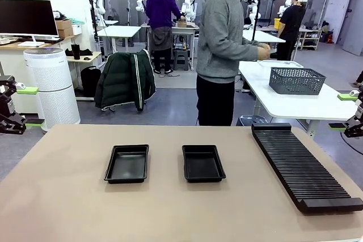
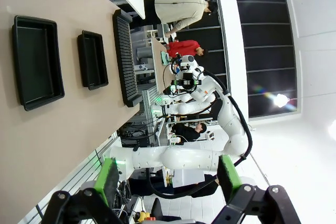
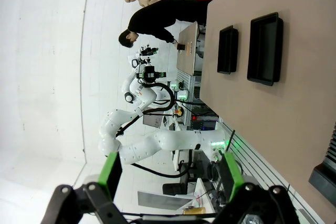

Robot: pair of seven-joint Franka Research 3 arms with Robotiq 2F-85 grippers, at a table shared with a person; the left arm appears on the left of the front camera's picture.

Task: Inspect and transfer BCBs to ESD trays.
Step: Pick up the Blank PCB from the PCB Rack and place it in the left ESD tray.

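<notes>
The left gripper [image 1: 30,106] hangs with its green pads [image 2: 107,178] spread wide and nothing between them. It is off the table's edge, well apart from the long black slotted rack [image 1: 300,165], beyond both trays. The right gripper [image 1: 342,111] is spread in the same way, also with nothing in it, just beside the rack's far end and outside the table [image 1: 170,213].

The two ESD trays [image 1: 126,181] lie flat on the table on the robot's left side of the rack. One tray [image 1: 204,180] is near the rack, the other lies farther from it, and there is a gap between them. Both trays hold nothing. The slots of the rack look dark, and I cannot tell if any BCBs stand in them.

Behind the rack's far end the person [image 1: 221,43] is turned toward a white table with a grey mesh basket [image 1: 296,80] on it, hands [image 1: 264,52] together near it.

I judge that the transfer has not begun. To do it well, each arm should wait with open jaws until a board is offered or clearly found. It should then take the thin board by its edges and hold it level. The tray nearest to that arm is the better goal. Lower the board inside the flared rim, so that no corner rests on it, and release only when it lies flat.
</notes>
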